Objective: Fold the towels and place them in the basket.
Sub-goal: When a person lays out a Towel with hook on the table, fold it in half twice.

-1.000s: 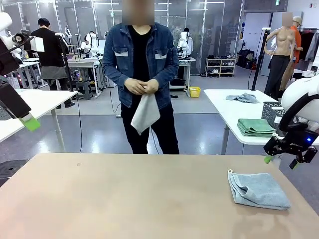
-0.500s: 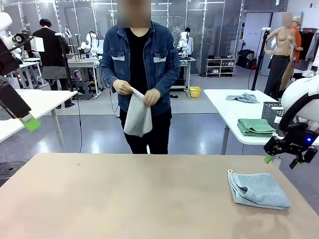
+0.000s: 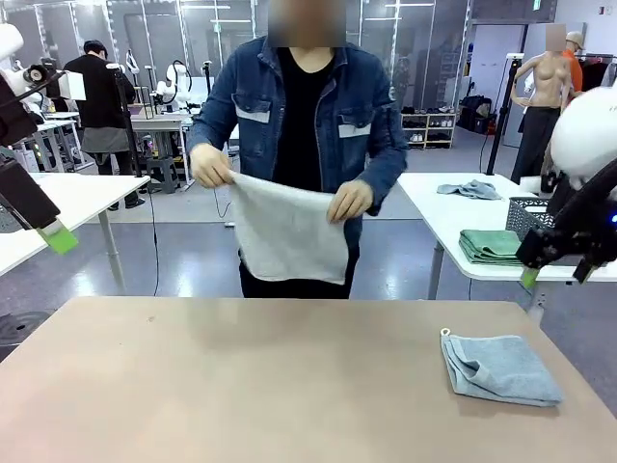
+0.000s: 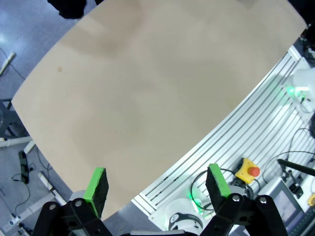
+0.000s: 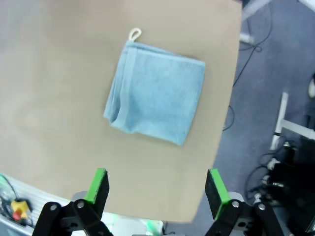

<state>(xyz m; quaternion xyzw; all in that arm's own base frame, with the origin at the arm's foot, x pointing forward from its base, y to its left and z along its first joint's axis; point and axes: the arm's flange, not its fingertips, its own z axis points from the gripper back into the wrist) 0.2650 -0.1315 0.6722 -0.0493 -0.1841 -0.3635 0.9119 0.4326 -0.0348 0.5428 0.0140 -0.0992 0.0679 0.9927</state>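
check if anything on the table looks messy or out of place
Nothing spilled or damaged. The blue-grey towel lies folded near the right edge of the table, its fold a little loose, with layers gaping along one side and the cord loop poking out at a corner. The cream-white towel is held spread out by the person, off the table.

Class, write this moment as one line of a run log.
left gripper: open, facing table | right gripper: open, above folded blue-grey towel | person: holds cream towel spread out | basket: on side table
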